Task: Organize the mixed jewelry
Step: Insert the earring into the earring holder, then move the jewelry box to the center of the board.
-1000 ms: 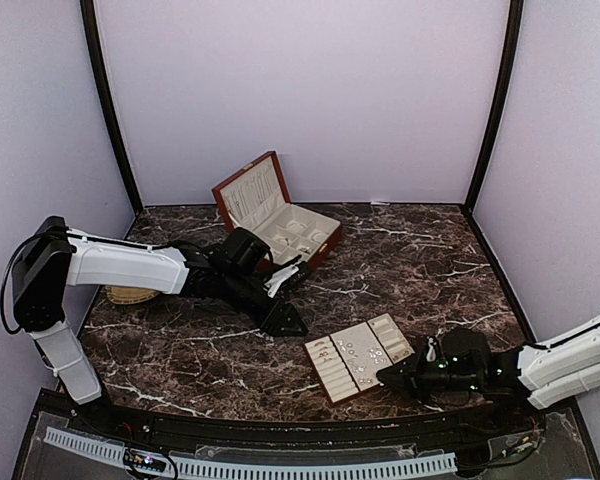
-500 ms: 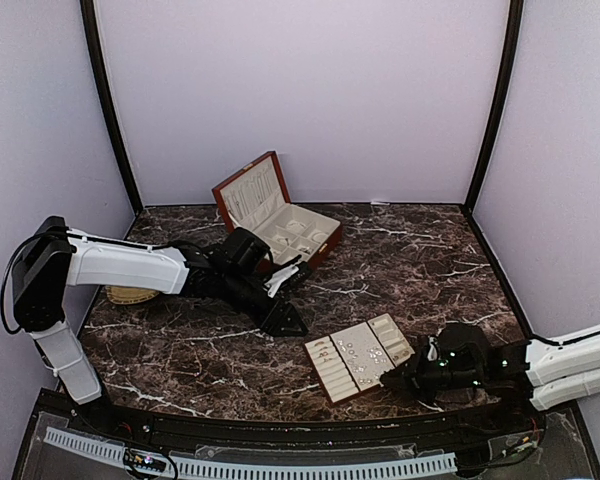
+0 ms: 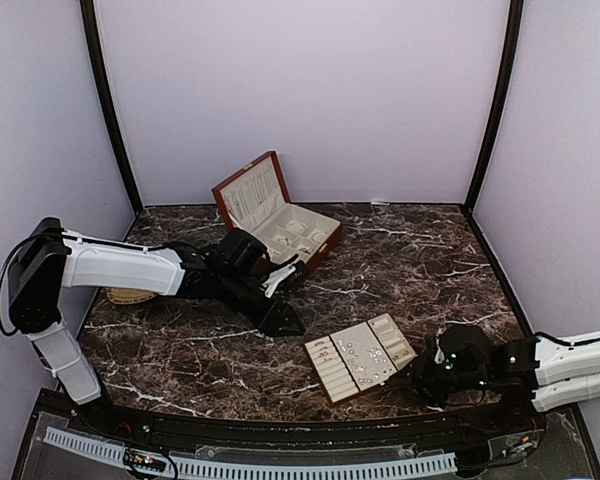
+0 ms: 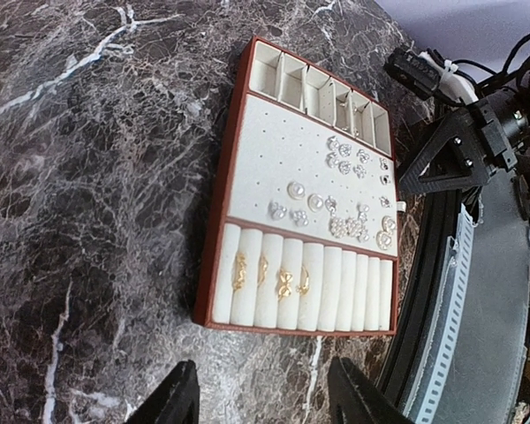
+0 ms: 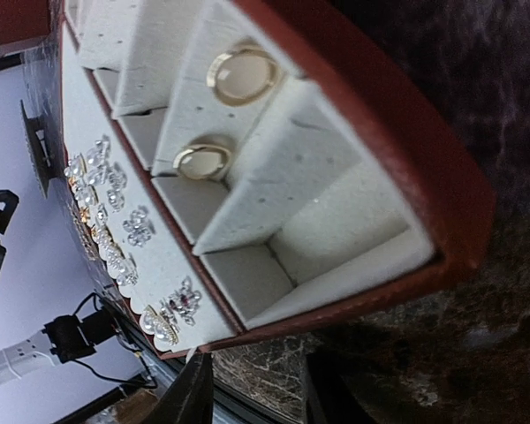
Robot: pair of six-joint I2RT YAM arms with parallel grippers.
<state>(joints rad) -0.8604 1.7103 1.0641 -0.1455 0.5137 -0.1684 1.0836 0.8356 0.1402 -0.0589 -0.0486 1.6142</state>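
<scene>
Mixed jewelry [image 4: 315, 202] lies in the cream tray [image 4: 247, 159], just ahead of the right gripper [image 5: 256, 393], whose fingers stand apart and empty at the tray's compartment end. Its wrist view catches two gold-rimmed round pieces in those compartments. The left wrist view takes in the whole tray, with gold bits tucked in the roll slots. The left gripper [image 4: 265, 402], also parted and empty, hovers over the counter [image 4: 88, 177] between the tray and the open wooden box [image 3: 280, 225].

My arms have white shells and black joints. A black cable [image 3: 0, 290] loops beside the shoulder of the left arm [image 3: 120, 266]; small green lights [image 3: 448, 364] glow on the black wrist of the right arm [image 3: 578, 358].
</scene>
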